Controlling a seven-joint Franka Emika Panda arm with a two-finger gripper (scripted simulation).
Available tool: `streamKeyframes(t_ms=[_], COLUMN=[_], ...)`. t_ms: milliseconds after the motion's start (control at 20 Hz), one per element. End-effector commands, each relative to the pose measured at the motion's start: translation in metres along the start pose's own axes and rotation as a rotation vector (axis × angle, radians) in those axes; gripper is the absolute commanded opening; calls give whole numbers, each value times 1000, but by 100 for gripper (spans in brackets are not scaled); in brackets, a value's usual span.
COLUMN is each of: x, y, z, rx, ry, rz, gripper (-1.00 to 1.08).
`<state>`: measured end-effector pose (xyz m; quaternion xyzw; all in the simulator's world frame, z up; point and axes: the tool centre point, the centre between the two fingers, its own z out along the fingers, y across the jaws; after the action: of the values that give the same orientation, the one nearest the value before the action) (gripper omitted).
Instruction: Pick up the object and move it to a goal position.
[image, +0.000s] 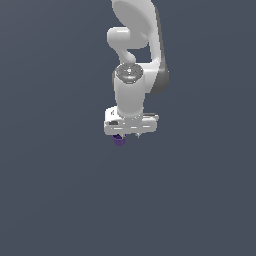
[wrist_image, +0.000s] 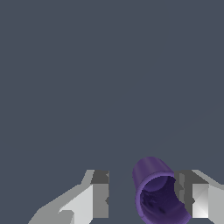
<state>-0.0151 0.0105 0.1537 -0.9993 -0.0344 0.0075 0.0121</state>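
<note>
Clearly we see the fingers (wrist_image: 146, 199) spread, with the purple cup (wrist_image: 157, 194) standing partly under 1 finger and a gap to the other. Before lifting, we should center over the cup, then squeeze evenly so it does not slip sideways.

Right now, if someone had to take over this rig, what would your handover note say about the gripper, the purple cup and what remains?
Gripper: open, fingers spread; the purple cup sits off to one side, partly under one finger, with a clear gap to the other. Not clamped.
Cup: standing upright with its open mouth toward the wrist camera; in the exterior view it peeks out just under the gripper.
Done: the gripper is near the cup, but not yet around it.
Left: center over the cup, close on it, lift, carry to the goal. No goal marker shows in either view.
</note>
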Motion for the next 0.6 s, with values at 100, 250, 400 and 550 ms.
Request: streamKeyframes(t_ms=[100,250,400,550], x=[-5,-11,-17,-24], y=[3,6,9,12], z=[4,7,11,16], rx=[-2,-4,-6,-8], ry=[0,1,1,2], rz=[-58,-112,-178,-254], gripper=[28,28,28,28])
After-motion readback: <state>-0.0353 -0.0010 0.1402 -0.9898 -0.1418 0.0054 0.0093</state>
